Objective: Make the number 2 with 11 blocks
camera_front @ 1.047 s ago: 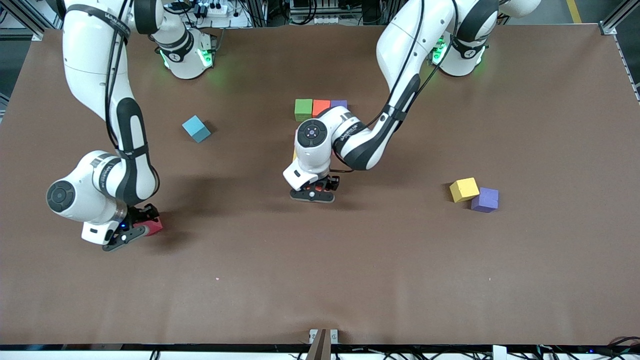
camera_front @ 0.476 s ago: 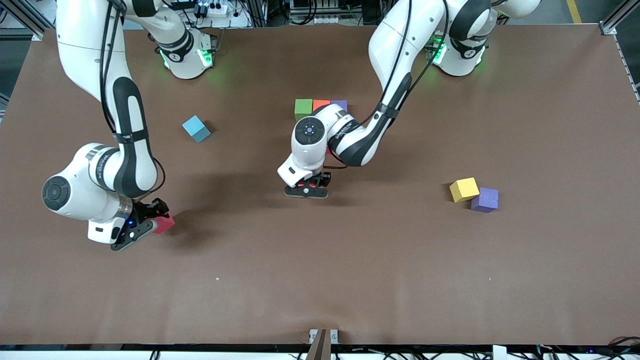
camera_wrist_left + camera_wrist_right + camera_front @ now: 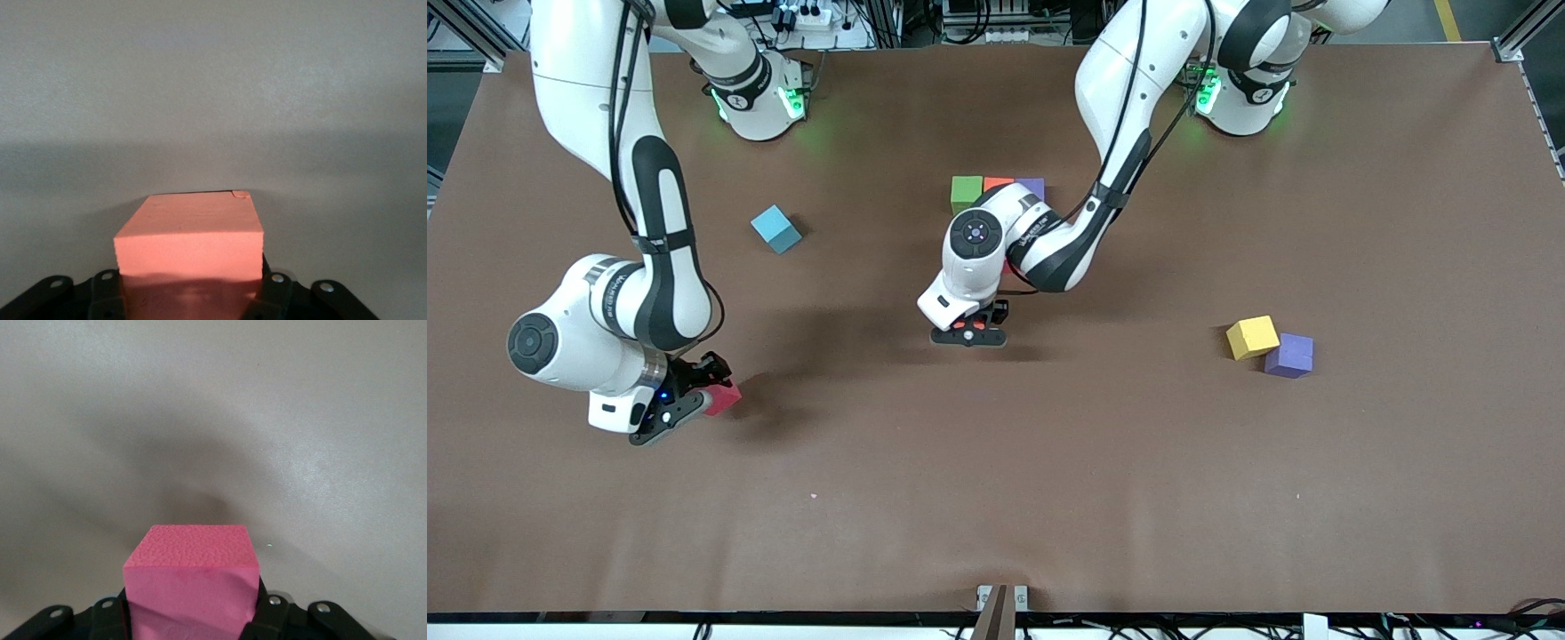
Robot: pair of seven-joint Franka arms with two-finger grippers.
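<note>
Hands both loaded, mid-carry.
Left hand [image 3: 969, 336] clamps orange block [image 3: 190, 240], right hand [image 3: 680, 400] clamps pink block [image 3: 192, 577]; shallow grips, foam could slip out.

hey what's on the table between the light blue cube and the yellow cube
In the front view, the left gripper, holding an orange block, hangs over the stretch between the light-blue cube and the yellow cube. On the table there are also green, orange and purple blocks in a row, and a red one partly hidden behind the arm.

A matte brown table covering [image 3: 1049, 498] fills nearly the whole scene, evenly lit, with soft shadows. Along its upper edge stand grey aluminium frame profiles [image 3: 1520, 36] and a white power strip [image 3: 811, 16] with plugged cables.
</note>
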